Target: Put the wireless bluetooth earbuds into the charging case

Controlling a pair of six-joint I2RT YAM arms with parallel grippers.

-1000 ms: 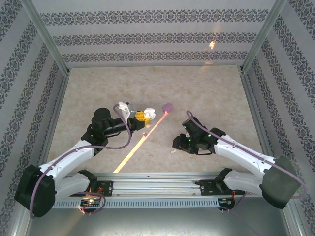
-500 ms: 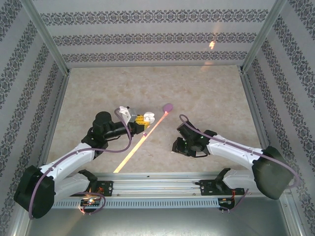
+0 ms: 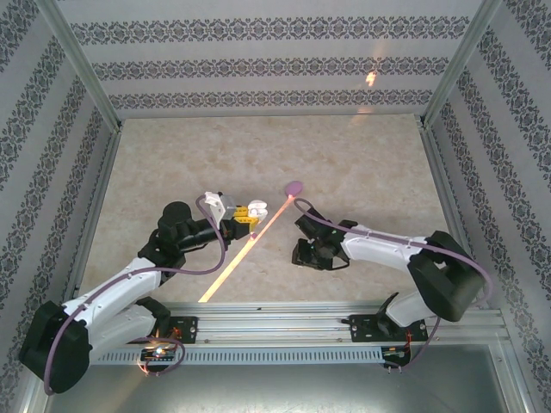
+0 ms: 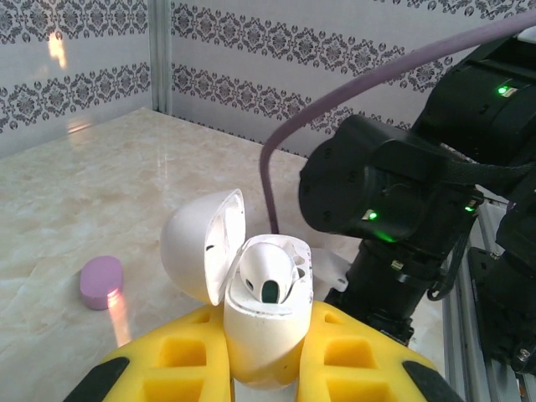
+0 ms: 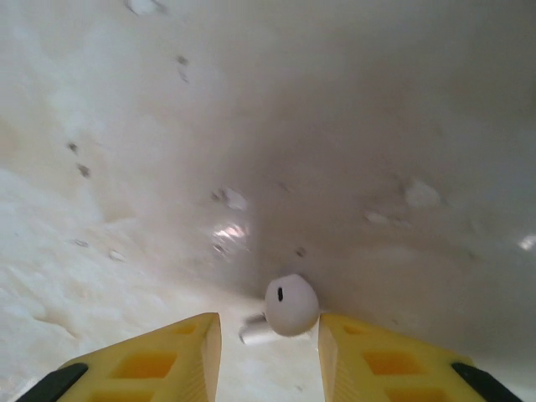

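Note:
My left gripper (image 4: pixel 266 328) is shut on a white charging case (image 4: pixel 261 331), held upright with its lid (image 4: pixel 199 244) flipped open to the left. One whitish earbud (image 4: pixel 268 272) sits inside it. From above, this gripper (image 3: pixel 248 213) and the case (image 3: pixel 256 207) are left of the table's centre. My right gripper (image 5: pixel 268 335) is open and low over the marble table. A second whitish earbud (image 5: pixel 291 305) lies between its yellow fingers (image 5: pixel 172 352), close against the right one. In the top view, the right gripper (image 3: pixel 300 254) points down, near the centre.
A small round purple case (image 3: pixel 294 187) lies shut on the table beyond both grippers, also in the left wrist view (image 4: pixel 102 282). The right arm's black body (image 4: pixel 394 201) stands close ahead of the held case. Patterned walls (image 3: pixel 275 64) enclose the table; a metal rail (image 3: pixel 284 323) runs along the near edge.
The right arm has swung left, bringing its gripper closer to the table's centre. The left gripper has shifted slightly nearer, still holding the white case.

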